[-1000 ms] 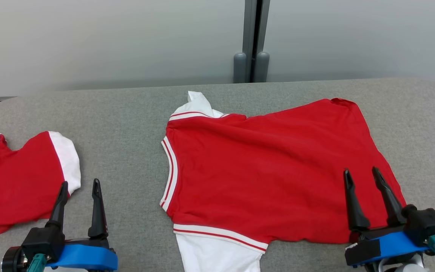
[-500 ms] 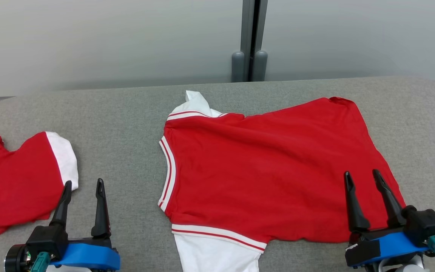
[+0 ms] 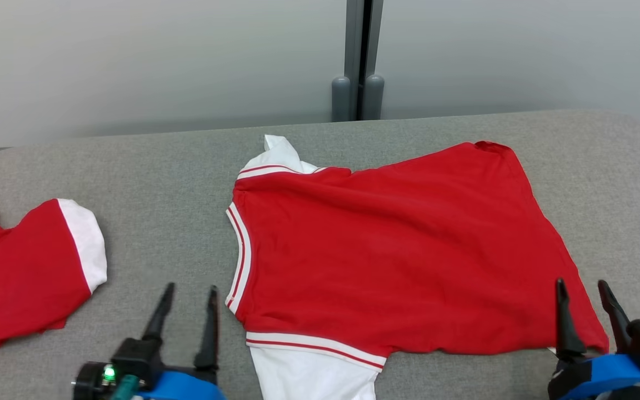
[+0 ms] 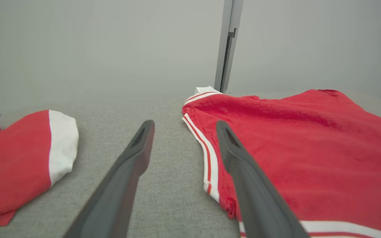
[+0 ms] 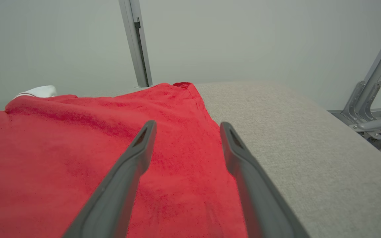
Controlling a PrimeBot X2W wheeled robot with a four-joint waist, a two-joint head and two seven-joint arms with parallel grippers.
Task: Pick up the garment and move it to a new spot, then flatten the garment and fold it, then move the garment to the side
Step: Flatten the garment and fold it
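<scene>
Garment [image 3: 398,250] – red shirt, white sleeves – lies spread flat mid-table [image 3: 159,166], striped neck edge to the left, hem to the right. Nothing holds it.

Left gripper [image 3: 191,286] has its fingers apart and empty. It sits just beside the neck edge; a second ago it was further left, by the second shirt [image 3: 20,272]. In the left wrist view one finger of it [image 4: 184,123] crosses the striped edge and the other crosses bare table.

Right gripper [image 3: 581,281] also has its fingers apart and empty. It has slid right and lower, to the near hem corner, and the wrist view [image 5: 187,123] shows red cloth between its fingers.

Head view has shifted slightly left – the post [image 3: 356,55] moved, so the camera turned. The garment itself looks unmoved.
</scene>
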